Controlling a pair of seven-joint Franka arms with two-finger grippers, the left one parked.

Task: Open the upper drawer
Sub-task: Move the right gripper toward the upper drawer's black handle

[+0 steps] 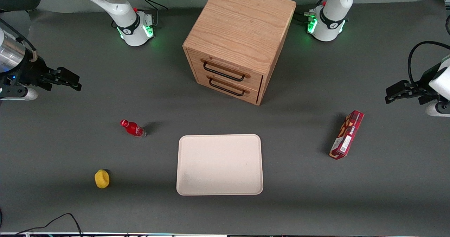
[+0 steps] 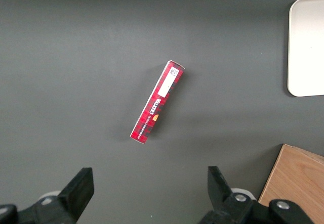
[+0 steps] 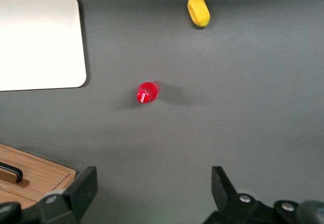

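The wooden cabinet (image 1: 242,26) stands mid-table, its two drawer fronts facing the front camera at an angle. The upper drawer (image 1: 225,65) is the topmost front, with a black bar handle (image 1: 223,72); it sits flush and closed. The identical lower drawer (image 1: 226,86) is closed too. My right gripper (image 1: 74,81) hangs open and empty above the table, far from the cabinet toward the working arm's end. In the right wrist view the gripper (image 3: 153,183) has its fingers (image 3: 87,183) wide apart over bare mat, with a cabinet corner (image 3: 35,176) and a bit of black handle (image 3: 12,171) showing.
A red bottle (image 1: 133,128) (image 3: 146,93) and a yellow object (image 1: 102,179) (image 3: 198,10) lie nearer the front camera than my gripper. A beige tray (image 1: 219,165) (image 3: 40,42) lies in front of the cabinet. A red box (image 1: 346,135) (image 2: 157,102) lies toward the parked arm's end.
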